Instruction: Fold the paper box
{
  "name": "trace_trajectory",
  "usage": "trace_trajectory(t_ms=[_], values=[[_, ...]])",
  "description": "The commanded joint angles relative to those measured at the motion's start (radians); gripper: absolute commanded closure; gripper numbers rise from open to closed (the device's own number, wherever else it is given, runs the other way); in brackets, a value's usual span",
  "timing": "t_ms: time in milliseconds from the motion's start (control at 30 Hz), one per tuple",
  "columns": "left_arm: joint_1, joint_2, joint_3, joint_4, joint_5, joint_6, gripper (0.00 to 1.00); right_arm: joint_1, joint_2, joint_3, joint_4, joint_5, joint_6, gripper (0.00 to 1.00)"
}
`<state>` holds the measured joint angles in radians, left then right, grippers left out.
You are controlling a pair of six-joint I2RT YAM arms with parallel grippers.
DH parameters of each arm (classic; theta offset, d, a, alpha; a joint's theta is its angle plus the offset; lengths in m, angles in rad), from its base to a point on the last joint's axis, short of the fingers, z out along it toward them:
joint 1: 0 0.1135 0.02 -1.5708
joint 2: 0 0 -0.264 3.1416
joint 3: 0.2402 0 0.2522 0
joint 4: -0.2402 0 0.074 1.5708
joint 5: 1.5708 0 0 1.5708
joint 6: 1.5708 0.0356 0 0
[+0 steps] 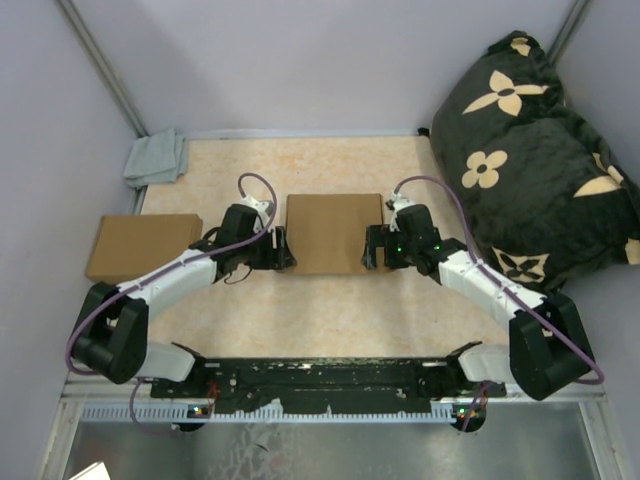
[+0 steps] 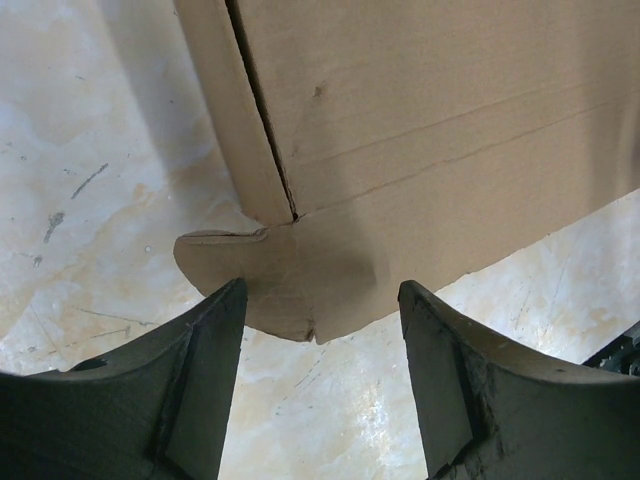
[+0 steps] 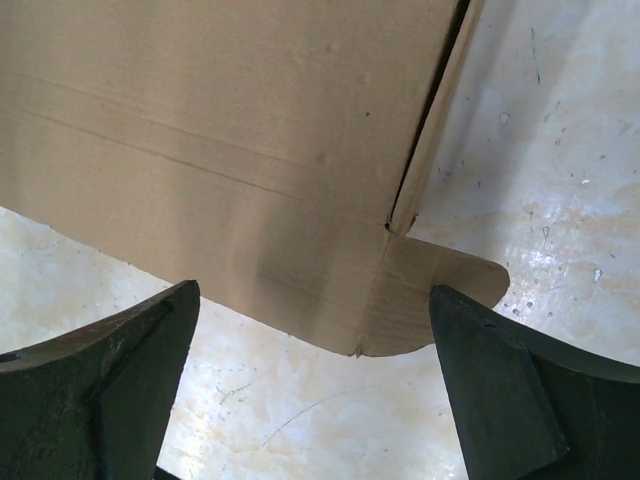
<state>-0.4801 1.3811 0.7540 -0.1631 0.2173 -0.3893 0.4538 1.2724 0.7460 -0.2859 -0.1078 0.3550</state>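
Observation:
The paper box (image 1: 334, 232) is a plain brown cardboard mailer lying in the middle of the table with its lid down but its front flap still sticking out. My left gripper (image 1: 283, 250) is open at its near left corner. In the left wrist view the box (image 2: 430, 110) fills the top, and a rounded tab (image 2: 290, 285) sticks out between my open fingers (image 2: 205, 380), untouched. My right gripper (image 1: 372, 247) is open at the near right corner. In the right wrist view the box (image 3: 220, 130) shows with a rounded tab (image 3: 440, 290) just ahead of my open fingers (image 3: 500, 390).
A second flat brown cardboard box (image 1: 140, 246) lies at the left table edge. A small grey cloth (image 1: 157, 157) sits at the back left corner. A large black cushion with tan flowers (image 1: 530, 150) fills the right side.

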Motion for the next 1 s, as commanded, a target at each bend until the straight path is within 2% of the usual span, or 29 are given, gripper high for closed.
trace_trajectory(t_ms=[0, 267, 733, 967], values=[[-0.005, 0.026, 0.030, 0.032, 0.018, 0.000, 0.32, -0.004, 0.005, 0.012, 0.044, -0.022, -0.021, 0.02], [-0.012, 0.088, 0.051, 0.035, 0.061, -0.009, 0.32, -0.003, 0.030, 0.018, 0.035, -0.079, -0.028, 0.04], [-0.023, 0.030, 0.067, -0.013, 0.124, -0.026, 0.38, 0.016, -0.016, 0.027, -0.022, -0.136, -0.020, 0.06], [-0.027, 0.017, 0.112, -0.094, 0.122, -0.032, 0.39, 0.016, -0.038, 0.045, -0.056, -0.143, -0.013, 0.07]])
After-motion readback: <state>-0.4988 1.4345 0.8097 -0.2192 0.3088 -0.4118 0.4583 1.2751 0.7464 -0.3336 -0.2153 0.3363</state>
